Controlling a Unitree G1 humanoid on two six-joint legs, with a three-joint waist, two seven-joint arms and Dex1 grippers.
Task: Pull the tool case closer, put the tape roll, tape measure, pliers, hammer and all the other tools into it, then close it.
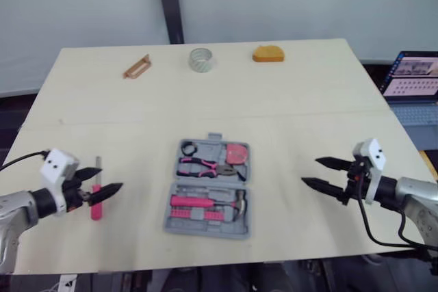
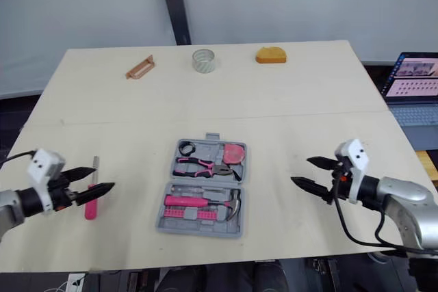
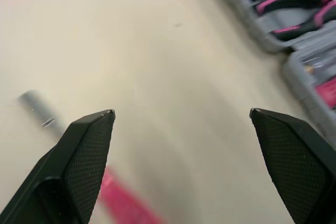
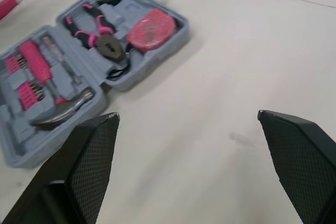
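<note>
No legible text or labels.

open tabletop (image 1: pixel 308 135) both sides of tool case (image 1: pixel 205 228)

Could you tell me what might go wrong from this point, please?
The pink screwdriver lies flat and thin by the open left gripper; the grasp may slip or nudge it away. The tape roll sits far back, well beyond the tool case, so reaching it may be a stretch. Any tool laid askew in the case could stop the lid closing.
</note>
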